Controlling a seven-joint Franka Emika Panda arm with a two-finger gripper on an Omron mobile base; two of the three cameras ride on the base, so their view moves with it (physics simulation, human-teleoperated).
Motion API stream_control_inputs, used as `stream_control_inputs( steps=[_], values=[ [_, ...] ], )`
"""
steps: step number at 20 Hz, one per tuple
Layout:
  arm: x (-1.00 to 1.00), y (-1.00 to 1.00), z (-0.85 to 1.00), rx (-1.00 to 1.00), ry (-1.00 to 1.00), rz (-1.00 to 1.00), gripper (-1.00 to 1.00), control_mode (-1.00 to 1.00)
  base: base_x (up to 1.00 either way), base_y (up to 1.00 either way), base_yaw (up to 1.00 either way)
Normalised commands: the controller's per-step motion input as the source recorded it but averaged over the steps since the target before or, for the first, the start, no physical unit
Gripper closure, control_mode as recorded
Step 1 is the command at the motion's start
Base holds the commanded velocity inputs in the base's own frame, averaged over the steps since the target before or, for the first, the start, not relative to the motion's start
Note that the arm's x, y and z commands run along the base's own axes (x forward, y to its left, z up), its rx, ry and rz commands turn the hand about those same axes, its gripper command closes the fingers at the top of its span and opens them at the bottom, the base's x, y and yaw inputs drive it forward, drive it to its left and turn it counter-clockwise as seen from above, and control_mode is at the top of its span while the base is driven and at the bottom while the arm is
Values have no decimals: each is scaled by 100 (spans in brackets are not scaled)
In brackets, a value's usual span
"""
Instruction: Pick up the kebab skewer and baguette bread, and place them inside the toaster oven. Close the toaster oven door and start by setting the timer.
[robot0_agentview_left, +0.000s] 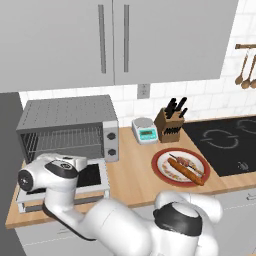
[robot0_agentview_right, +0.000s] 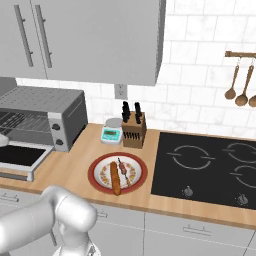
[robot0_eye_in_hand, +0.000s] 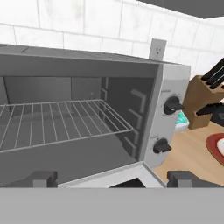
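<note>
- Your gripper (robot0_eye_in_hand: 111, 178) sits at the bottom of the hand view, its two dark fingertips (robot0_eye_in_hand: 41, 178) spread wide apart with nothing between them: it is released and holds nothing.
- In that hand view you look straight into the toaster oven (robot0_eye_in_hand: 168, 94). Its cavity takes up the left and centre of the frame, the wire rack (robot0_eye_in_hand: 61, 118) is bare, and two black knobs (robot0_eye_in_hand: 173, 105) stand one above the other on the right panel.
- In the left base view the toaster oven door (robot0_agentview_left: 92, 176) is folded down flat in front of the oven at the left of the frame; your arm's white wrist covers its left part.
- In the right base view you see the same door lying open at the left edge, with the oven behind it.
- The baguette bread (robot0_agentview_left: 186, 171) lies on the red plate (robot0_agentview_left: 162, 155) at centre right of the left base view, pointing toward the lower right.
- The kebab skewer (robot0_agentview_left: 185, 162) lies on the same plate, just beside the loaf on its upper right side.
- In the right base view the plate is at lower centre: the loaf is on its left half, the skewer just right of it.
- Behind the plate, against the tiled wall, you have a small kitchen scale (robot0_agentview_right: 111, 133) and a wooden knife block (robot0_agentview_right: 133, 129) side by side.
- The black cooktop (robot0_agentview_right: 210, 167) fills the counter to the right of the plate.
</note>
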Motion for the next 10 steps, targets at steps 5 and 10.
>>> stream_control_inputs(
  steps=[5, 10],
  values=[
    [29, -1, 5, -7, -2, 2, -100, -100, 0, 0, 0],
    [37, 0, 2, -1, 0, 6, -100, -100, 0, 0, 0]
  ],
)
